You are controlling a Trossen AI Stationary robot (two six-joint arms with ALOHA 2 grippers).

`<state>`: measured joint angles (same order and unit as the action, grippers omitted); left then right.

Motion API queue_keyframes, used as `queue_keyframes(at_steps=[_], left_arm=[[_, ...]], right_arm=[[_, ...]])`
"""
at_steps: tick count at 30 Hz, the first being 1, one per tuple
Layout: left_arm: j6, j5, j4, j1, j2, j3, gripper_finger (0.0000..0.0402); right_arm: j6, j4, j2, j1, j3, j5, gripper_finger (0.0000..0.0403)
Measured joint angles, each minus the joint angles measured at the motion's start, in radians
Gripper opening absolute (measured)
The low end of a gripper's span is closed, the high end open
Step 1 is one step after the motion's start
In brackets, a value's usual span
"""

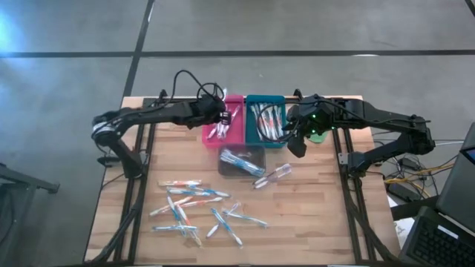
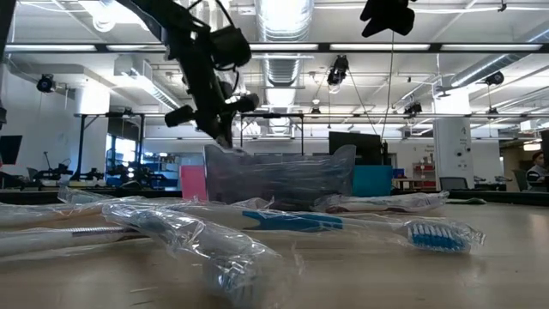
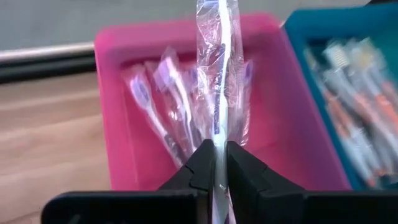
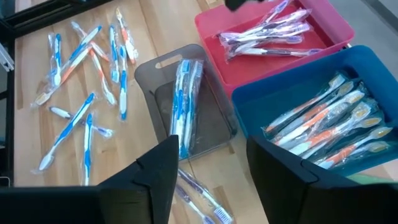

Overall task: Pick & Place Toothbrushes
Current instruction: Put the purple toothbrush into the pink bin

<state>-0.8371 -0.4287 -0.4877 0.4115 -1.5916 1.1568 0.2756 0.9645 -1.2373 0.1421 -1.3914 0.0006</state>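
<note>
On the wooden table (image 1: 312,215) sit a pink tray (image 1: 236,132), a blue tray (image 1: 266,99) and a grey tray (image 4: 214,118). No writing is readable. The left gripper (image 3: 217,163), over the pink tray, is clamped on a wrapped toothbrush (image 3: 219,56). The right gripper (image 4: 208,163) hangs part open, empty, by the blue tray. Loose toothbrushes (image 1: 194,209) lie scattered nearer the front.

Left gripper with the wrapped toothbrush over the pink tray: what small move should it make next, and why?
Probably it should open its jaws and drop the brush. The left gripper is shut on a wrapped toothbrush directly above the pink tray, where purple brushes already lie. The right gripper waits open near the blue tray.
</note>
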Motion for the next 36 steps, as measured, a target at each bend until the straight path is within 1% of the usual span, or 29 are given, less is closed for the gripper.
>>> queue_keyframes(at_steps=[12,17,24,29,36], left_arm=[[-0.03,0.049,0.003,0.005,-0.125,0.0,0.003],[-0.034,0.071,0.009,0.006,-0.166,0.0,0.0032],[-0.024,0.072,0.008,0.012,-0.198,0.0,0.0039],[0.009,0.077,0.007,0.012,-0.191,0.0,0.0066],[0.063,0.078,0.008,0.012,-0.154,0.0,0.0129]], right_arm=[[0.0,0.005,0.0,0.0,0.002,0.0,0.0146],[0.0,0.005,0.0,0.0,0.002,0.0,0.013],[0.0,0.005,0.0,0.0,0.002,0.0,0.0108],[0.0,0.005,0.0,0.0,0.002,0.0,0.0091],[0.0,0.005,0.0,0.0,0.002,0.0,0.0065]])
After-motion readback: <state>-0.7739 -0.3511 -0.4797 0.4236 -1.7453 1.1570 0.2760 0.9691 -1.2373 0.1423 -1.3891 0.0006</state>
